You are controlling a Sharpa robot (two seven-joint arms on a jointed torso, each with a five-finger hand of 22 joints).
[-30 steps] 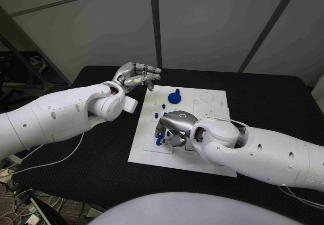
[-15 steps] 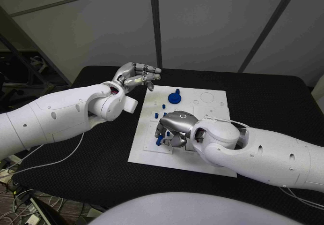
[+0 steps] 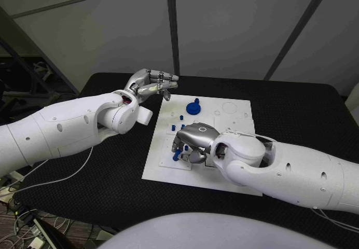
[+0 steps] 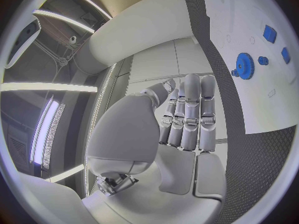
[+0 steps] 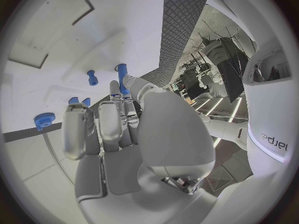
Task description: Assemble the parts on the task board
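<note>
Progress: judged early, most left | task board [image 3: 224, 179] mid-table | blue gear [image 3: 194, 108] seated at far end, small blue parts [image 3: 176, 126] loose | right hand [image 3: 192, 142] low over near parts, fingers curled, grasp indeterminate | left hand [image 3: 152, 83] raised beyond board, fingers pressed together, empty.

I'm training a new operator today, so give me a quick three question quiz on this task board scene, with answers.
1. True or false: the left hand is raised beside the task board, holding nothing.
2. Which hand is down over the board among the blue parts? A) left B) right
3. Fill in: the blue gear lies on the board's ____ half, far or near.

Key: 1 true. 2 B, the right hand. 3 far.
</note>
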